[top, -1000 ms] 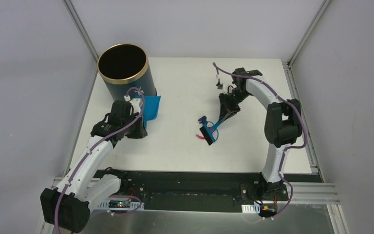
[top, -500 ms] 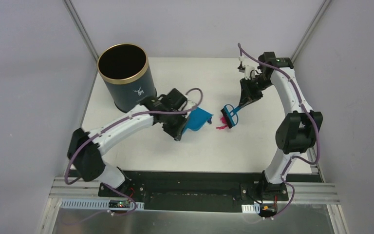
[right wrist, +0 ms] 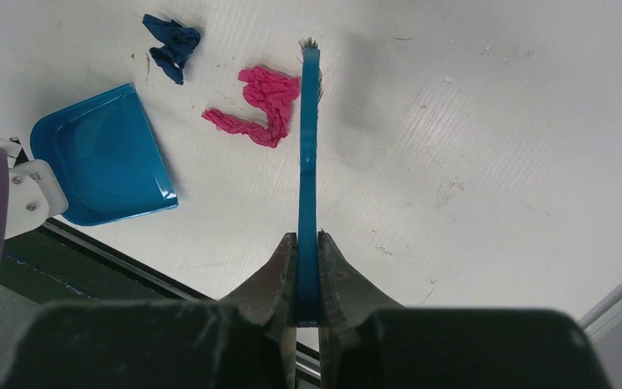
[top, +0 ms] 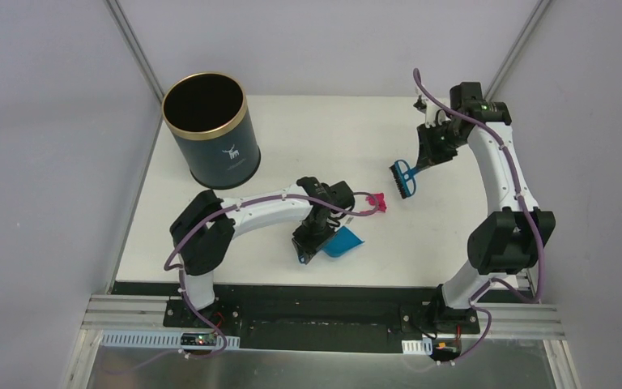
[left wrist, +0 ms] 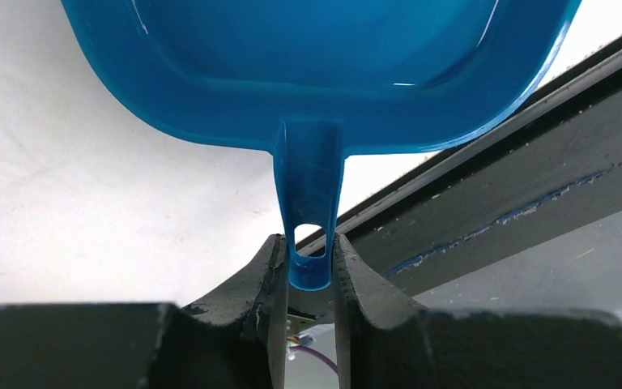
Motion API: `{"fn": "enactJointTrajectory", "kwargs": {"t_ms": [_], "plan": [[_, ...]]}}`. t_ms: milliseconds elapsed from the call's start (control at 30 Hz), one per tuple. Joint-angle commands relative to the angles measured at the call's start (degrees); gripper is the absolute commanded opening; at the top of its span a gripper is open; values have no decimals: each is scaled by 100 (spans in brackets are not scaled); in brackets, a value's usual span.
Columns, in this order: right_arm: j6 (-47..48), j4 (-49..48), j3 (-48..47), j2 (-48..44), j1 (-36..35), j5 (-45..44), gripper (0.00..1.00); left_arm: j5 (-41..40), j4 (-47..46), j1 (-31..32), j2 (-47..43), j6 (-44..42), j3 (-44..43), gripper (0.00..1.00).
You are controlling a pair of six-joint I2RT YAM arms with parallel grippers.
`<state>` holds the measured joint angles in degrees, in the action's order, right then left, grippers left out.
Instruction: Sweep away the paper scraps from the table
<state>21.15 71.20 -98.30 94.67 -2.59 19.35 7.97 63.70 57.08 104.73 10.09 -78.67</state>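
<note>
Right wrist, blue dustpan [right wrist: 97, 154], paper scraps [right wrist: 263, 105] on table [right wrist: 470, 162] beside it

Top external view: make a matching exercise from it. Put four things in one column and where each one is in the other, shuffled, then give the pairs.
Things:
1. dustpan
2. brush
3. bin
4. pink paper scrap

Places:
A. clamped in the right gripper
B. standing at the far left corner of the table
C. clamped by its handle in the left gripper
D. lying loose on the table between the two tools

Pairs: 1-C, 2-A, 3-B, 4-D
</note>
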Motion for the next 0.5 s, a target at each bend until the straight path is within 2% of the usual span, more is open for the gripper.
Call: {"fn": "enactJointTrajectory", "kwargs": {"t_ms": [0, 300, 467], "plan": [[-14, -355, -12, 67, 15, -38, 0, -236, -50, 141, 190, 90, -191, 21], [-65, -410, -2, 176, 13, 95, 0, -497, -912, 271, -211, 306, 679, 39], [-71, -438, 3, 187, 22, 153, 0, -574, -1492, 395, -668, 420, 1268, 40]]}}
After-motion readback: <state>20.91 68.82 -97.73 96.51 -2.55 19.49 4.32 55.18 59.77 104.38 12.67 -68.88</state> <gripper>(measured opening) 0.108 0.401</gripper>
